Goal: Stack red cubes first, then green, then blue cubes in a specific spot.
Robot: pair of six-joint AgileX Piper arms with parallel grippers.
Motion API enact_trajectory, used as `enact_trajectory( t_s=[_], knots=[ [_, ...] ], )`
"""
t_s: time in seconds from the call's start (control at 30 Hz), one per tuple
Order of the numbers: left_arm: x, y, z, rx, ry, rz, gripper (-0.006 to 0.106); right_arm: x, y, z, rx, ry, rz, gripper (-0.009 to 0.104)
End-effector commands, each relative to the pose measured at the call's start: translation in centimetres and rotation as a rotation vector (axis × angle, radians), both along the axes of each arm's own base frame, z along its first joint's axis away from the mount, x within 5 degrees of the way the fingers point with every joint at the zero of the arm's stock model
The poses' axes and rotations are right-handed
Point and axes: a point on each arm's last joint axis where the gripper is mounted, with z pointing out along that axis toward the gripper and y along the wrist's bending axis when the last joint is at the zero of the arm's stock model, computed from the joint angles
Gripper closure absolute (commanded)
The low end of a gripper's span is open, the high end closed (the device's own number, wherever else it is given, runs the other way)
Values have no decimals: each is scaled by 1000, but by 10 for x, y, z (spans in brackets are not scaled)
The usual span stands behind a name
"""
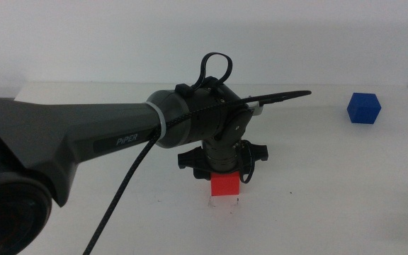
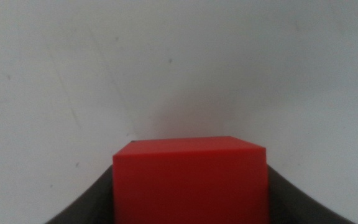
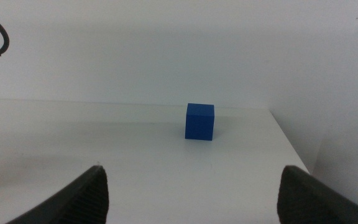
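Here the white tabletop (image 1: pixel 346 177) carries the left pincer (image 1: pixel 222 173), clamped on the red cube (image 1: pixel 225 185) near the table's middle. The blue cube (image 1: pixel 363 108) sits near the far right corner, before the right pincer (image 3: pixel 191 193), which gapes empty. Releasing crooked could leave the base off-spot.

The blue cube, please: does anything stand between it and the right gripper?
Nothing visible does. In the right wrist view, the blue cube sits alone on bare white table ahead of the open right gripper. The left gripper holds the red cube elsewhere.
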Motion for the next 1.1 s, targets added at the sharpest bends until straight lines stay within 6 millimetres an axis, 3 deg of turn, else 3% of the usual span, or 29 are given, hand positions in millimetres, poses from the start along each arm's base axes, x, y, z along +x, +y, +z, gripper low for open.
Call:
enact_trajectory(
  t_s=[0.0, 0.27, 0.47, 0.5, 0.53, 0.67, 0.7, 0.8, 0.9, 1.0, 1.07],
  knots=[
    [-2, 0, 2, 2, 7, 0, 81, 0, 0, 0, -14, -10, 3, 2],
    [-2, -3, -11, 4, 35, -17, 78, 0, 0, 0, -14, -10, 3, 2],
    [-2, -4, -12, 5, 35, -34, 65, 0, 0, 0, -14, -10, 3, 2],
    [-2, -3, -12, 7, 37, -34, 60, 0, 0, 0, -14, -10, 3, 2],
    [-2, -4, -12, 3, 41, -32, 39, 0, 0, 0, -14, -10, 3, 2],
    [-3, -4, -12, 5, 42, -49, 8, 0, 0, 0, -14, -10, 3, 2],
    [-3, -4, -10, 4, 40, -57, 7, 0, 0, 0, -14, -10, 3, 2],
    [-5, -2, 8, -18, 12, -90, 7, 0, 0, 0, -14, -10, 3, 2],
    [-9, 9, 47, -12, -59, -139, 7, 0, 0, 0, -14, -10, 3, 2],
    [-17, 39, 101, 41, -155, -152, 7, 0, 0, 0, -14, -10, 3, 2],
    [-21, 69, 131, 105, -191, -114, 7, 0, 0, 0, -14, -10, 3, 2]
  ],
)
